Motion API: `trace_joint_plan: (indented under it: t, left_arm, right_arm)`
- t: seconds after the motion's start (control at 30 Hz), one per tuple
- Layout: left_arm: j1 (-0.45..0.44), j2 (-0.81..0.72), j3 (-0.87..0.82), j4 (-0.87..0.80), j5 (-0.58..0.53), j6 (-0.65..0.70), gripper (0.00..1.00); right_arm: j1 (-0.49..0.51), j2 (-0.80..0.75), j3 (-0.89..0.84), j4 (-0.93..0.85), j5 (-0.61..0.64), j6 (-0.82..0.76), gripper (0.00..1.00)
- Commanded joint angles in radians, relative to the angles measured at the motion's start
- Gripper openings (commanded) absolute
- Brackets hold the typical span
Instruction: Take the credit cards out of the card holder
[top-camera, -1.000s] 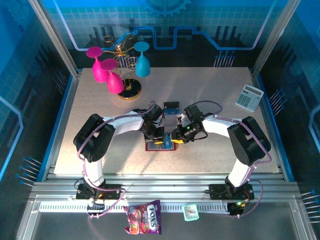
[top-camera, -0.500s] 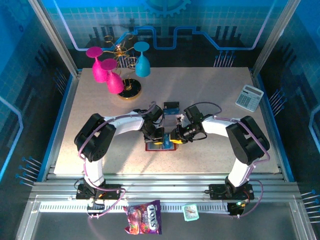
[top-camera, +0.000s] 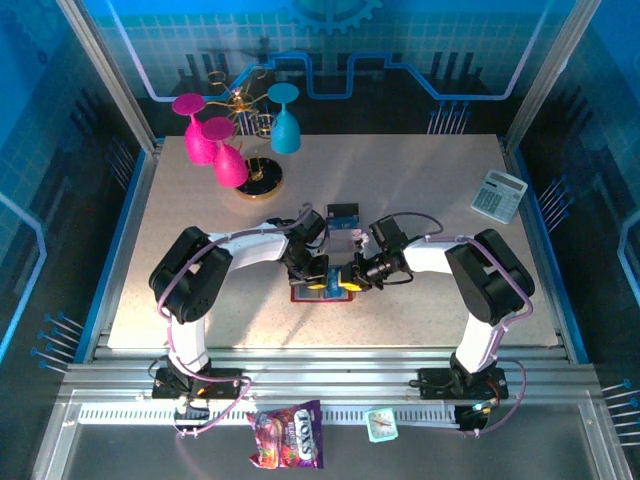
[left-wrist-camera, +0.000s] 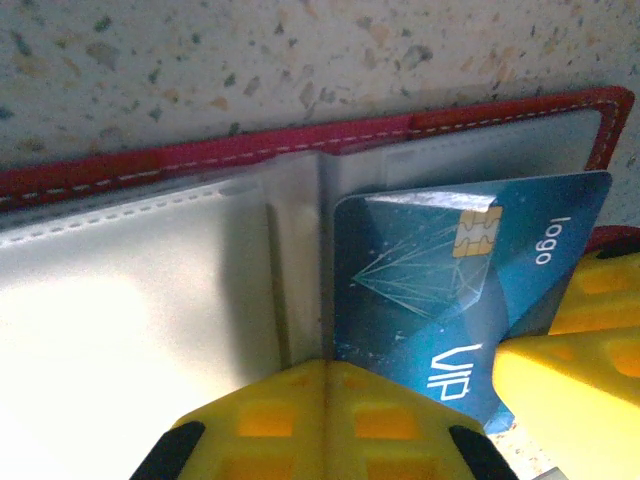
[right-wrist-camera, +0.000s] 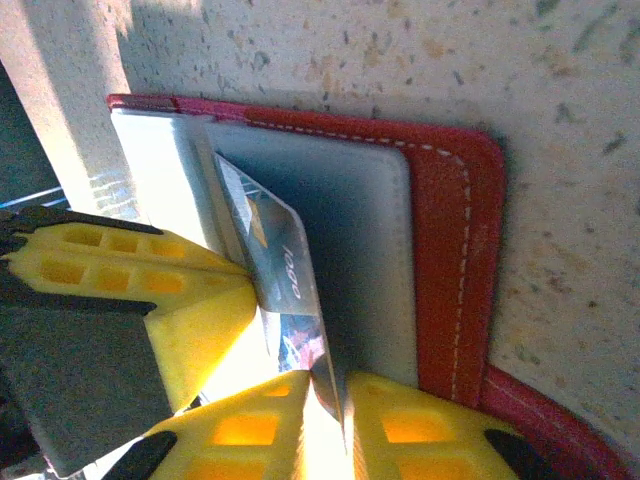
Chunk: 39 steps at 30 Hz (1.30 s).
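Left pincer (left-wrist-camera: 326, 385): the yellow fingers are pressed together with no gap and nothing seen between them. The tips are down on the pale inner pocket, just beside the middle fold.
Right pincer (right-wrist-camera: 330, 395): it is still closing on the blue card, with one yellow finger on each face near the card's corner.
Meeting point: in the top view the left pincer (top-camera: 318, 281) and the right pincer (top-camera: 350, 281) stand tip to tip, almost touching.
Blue card (left-wrist-camera: 430, 290): it carries a gold chip and the words "logo" and "VIP". It sits tilted between the right pincer's still-open fingers, and one edge runs along the fold right next to the left pincer's tips. Whether any of it is tucked in a pocket cannot be told.
Card holder (right-wrist-camera: 445, 250): it lies open on the speckled surface (left-wrist-camera: 300, 60), directly under both pincers. It has a red stitched border and grey pockets.
Dark flat piece (top-camera: 343, 213): it lies on the surface just beyond both pincers, apart from the holder.
Calculator (top-camera: 498, 193): it is well off to the right pincer's far right, near the surface's edge.
Glasses (top-camera: 225, 150): pink and blue ones hang on a stand, well beyond the left pincer to its left.
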<state>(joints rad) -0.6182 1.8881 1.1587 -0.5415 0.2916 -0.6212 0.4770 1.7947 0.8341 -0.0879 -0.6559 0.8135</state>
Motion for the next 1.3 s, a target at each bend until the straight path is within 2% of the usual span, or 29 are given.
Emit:
trace_joint_plan:
  t: [0.0, 0.3, 0.57, 0.67, 0.83, 1.0, 1.13, 1.27]
  left_arm:
    - [-0.009, 0.003, 0.001, -0.04, -0.029, 0.014, 0.05]
    - [0.002, -0.134, -0.009, 0.002, -0.052, -0.024, 0.11]
    - [0.068, -0.276, -0.113, 0.102, -0.044, -0.068, 0.12]
    - [0.1, -0.316, -0.154, 0.136, -0.035, -0.082, 0.12]
    - [0.156, -0.37, -0.216, 0.166, -0.023, -0.094, 0.13]
    - [0.2, -0.41, -0.262, 0.176, -0.014, -0.096, 0.13]
    - [0.227, -0.434, -0.292, 0.187, -0.005, -0.096, 0.13]
    - [0.249, -0.45, -0.316, 0.195, 0.007, -0.097, 0.13]
  right_arm:
    - [-0.005, -0.014, -0.009, 0.022, -0.014, 0.015, 0.15]
    - [-0.014, -0.085, 0.017, -0.04, -0.003, -0.029, 0.09]
    - [-0.026, -0.13, 0.14, -0.27, 0.068, -0.229, 0.04]
    - [-0.029, -0.125, 0.229, -0.392, 0.107, -0.352, 0.0]
    - [-0.031, -0.092, 0.431, -0.627, 0.238, -0.63, 0.0]
    - [-0.031, -0.039, 0.609, -0.771, 0.377, -0.86, 0.0]
    - [-0.015, 0.027, 0.751, -0.877, 0.448, -1.126, 0.0]
    - [-0.014, 0.076, 0.883, -0.948, 0.468, -1.345, 0.0]
